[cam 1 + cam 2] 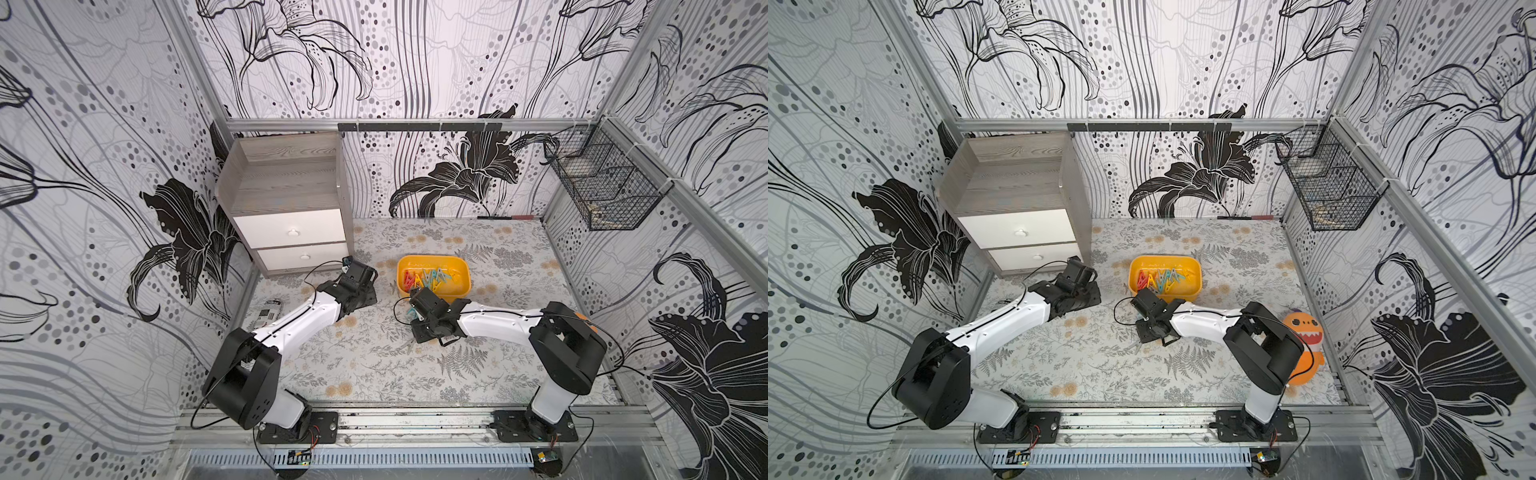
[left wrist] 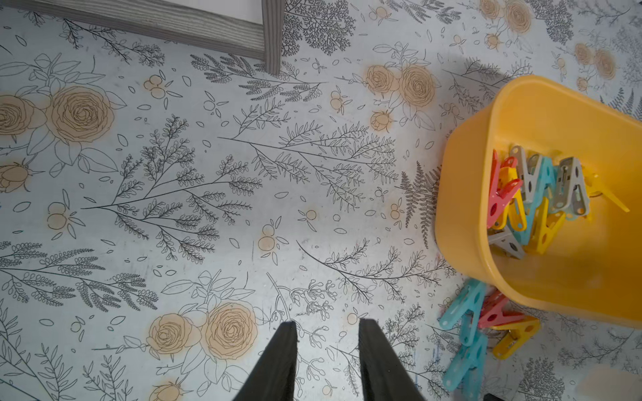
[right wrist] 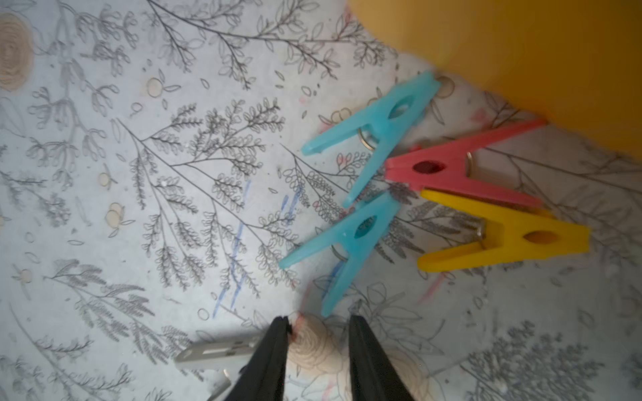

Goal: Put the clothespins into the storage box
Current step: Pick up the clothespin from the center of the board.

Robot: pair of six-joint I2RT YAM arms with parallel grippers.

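The yellow-orange storage box (image 1: 432,258) stands mid-table and holds several clothespins (image 1: 428,280) in red, teal, grey and yellow. Two teal clothespins (image 3: 373,133) (image 3: 347,243), a red one (image 3: 458,166) and a yellow one (image 3: 503,236) lie on the table against the box's near wall (image 3: 521,52). A grey clothespin (image 3: 215,352) lies flat beside one finger of my right gripper (image 3: 318,319), which is open over bare table just short of the loose pins. My left gripper (image 2: 328,323) is open over the table, left of the box (image 2: 556,114), with nothing between its fingers.
A grey wood cabinet (image 1: 286,199) with white drawers stands at the back left. A black wire basket (image 1: 602,187) hangs on the right wall. A spray can (image 1: 268,311) lies by the left arm. An orange plush toy (image 1: 1304,345) sits behind the right arm.
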